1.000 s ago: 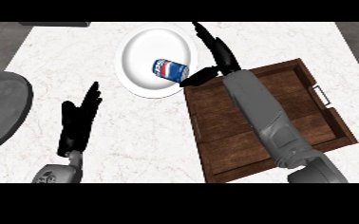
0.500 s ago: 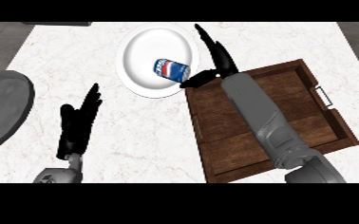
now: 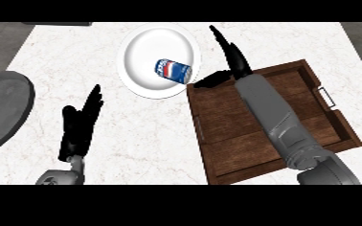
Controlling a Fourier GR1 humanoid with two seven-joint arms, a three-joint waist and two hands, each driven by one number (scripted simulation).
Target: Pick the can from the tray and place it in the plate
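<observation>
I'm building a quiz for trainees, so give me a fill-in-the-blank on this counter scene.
The can lies on its ____ in the white plate.
The right hand beside the plate is ____, holding nothing.
The wooden tray sits to the plate's ____.
Missing: side; open; right.

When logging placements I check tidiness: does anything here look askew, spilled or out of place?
Only the can: it lies on its side in the plate, toward the right rim, not upright. Nothing looks spilled or damaged. The right robot hand is open beside the plate, off the can.
</observation>
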